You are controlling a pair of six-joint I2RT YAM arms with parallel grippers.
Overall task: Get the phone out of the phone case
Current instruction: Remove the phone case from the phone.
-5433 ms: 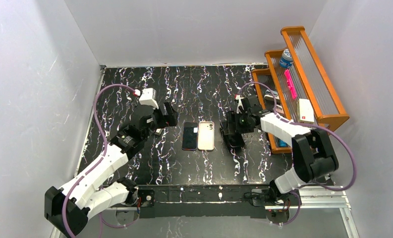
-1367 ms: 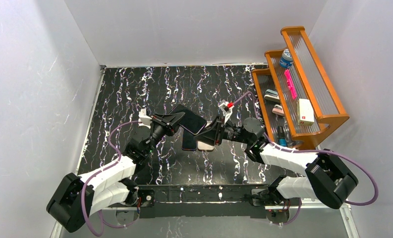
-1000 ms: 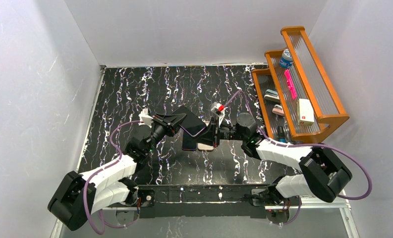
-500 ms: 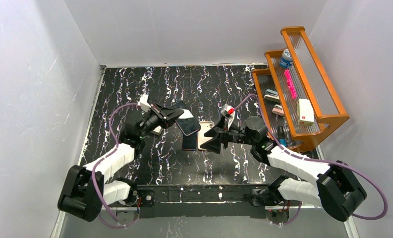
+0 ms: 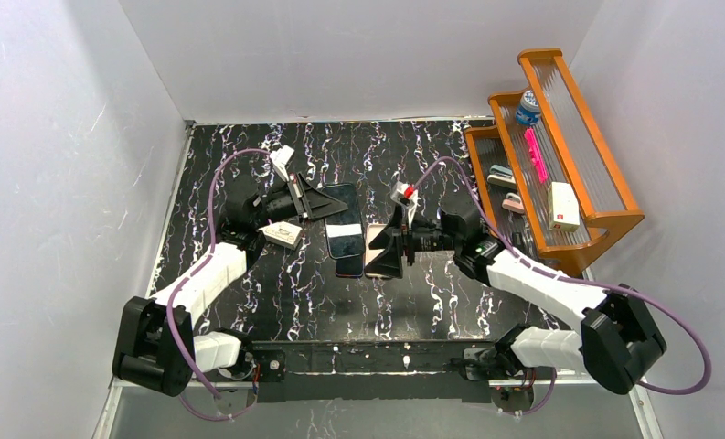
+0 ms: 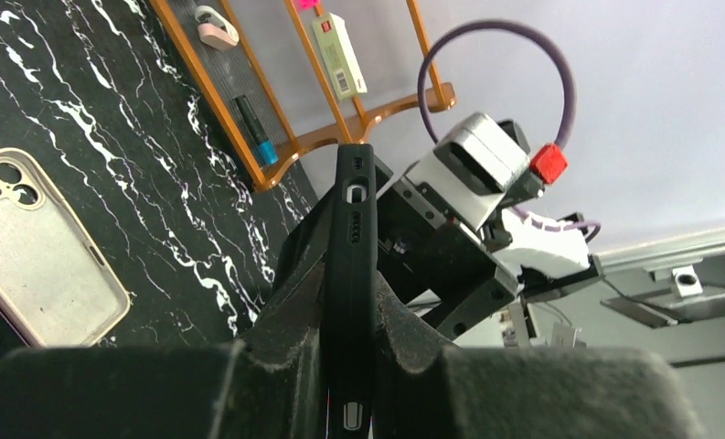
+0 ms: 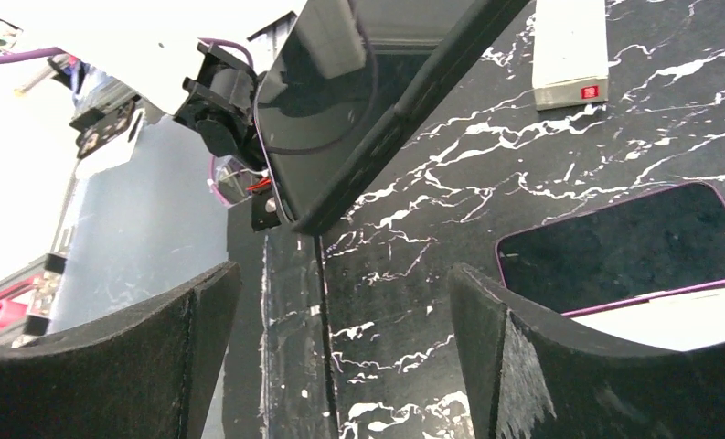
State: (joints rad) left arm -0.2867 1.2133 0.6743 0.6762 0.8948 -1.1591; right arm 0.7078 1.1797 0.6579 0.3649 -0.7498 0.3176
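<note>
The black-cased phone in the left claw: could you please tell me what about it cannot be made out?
- Left wrist view: the black-cased phone is edge-on, its lower part behind the left claw.
- Right wrist view: the top edge cuts off its far end.
- Top view: case seam too small.

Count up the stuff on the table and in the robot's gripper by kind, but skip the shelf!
Phones: 2 (held phone in the left gripper, flat phone on the table)
Phone cases: 2 (black case on the held phone, pale empty case)
White boxes: 1 (small white box)
Total: 5
</note>
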